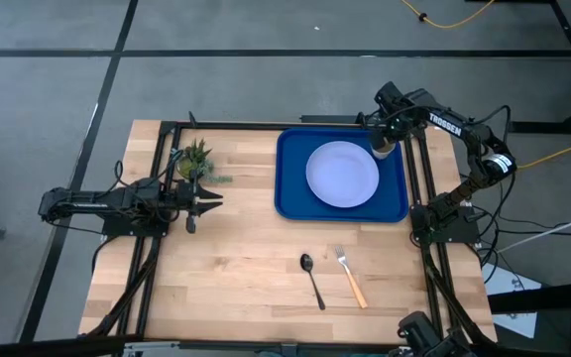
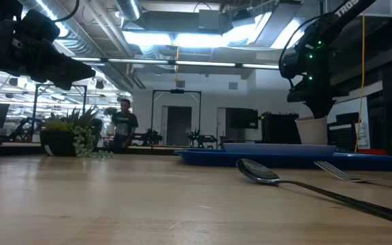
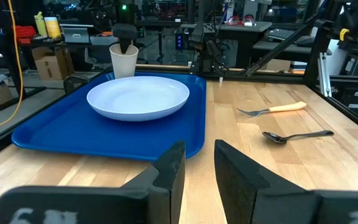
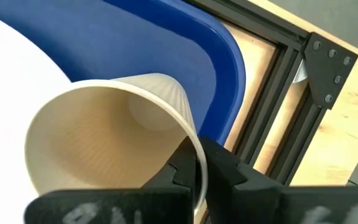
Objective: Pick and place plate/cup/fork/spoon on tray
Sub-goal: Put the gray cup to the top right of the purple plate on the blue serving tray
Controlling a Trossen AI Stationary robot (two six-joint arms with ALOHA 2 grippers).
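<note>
The pale plate [image 1: 342,175] lies flat on the blue tray [image 1: 290,201]. My right gripper [image 1: 383,146] is shut on the beige cup [image 1: 382,152] at the tray's far right corner, beside the plate. The cup also shows in the left wrist view [image 3: 123,60] and the low view [image 2: 312,131]. The dark spoon [image 1: 312,279] and the tan-handled fork [image 1: 351,277] lie flat on the wood near the table's near edge. My left gripper [image 1: 213,201] is open and empty, hovering left of the tray. My right gripper holds the cup by its rim wall [image 4: 194,155], one finger inside [image 4: 180,169] and one outside [image 4: 232,171]. The fingers come from above, pointing down. The cup stands upright over the tray's far right corner [image 3: 123,74]; I cannot tell whether its base rests there.
A small potted plant [image 1: 194,159] stands at the far left, close to my left arm. Black frame rails [image 1: 419,188] run along the tray's right side. Bare wood [image 1: 246,258] lies between the left arm and the cutlery.
</note>
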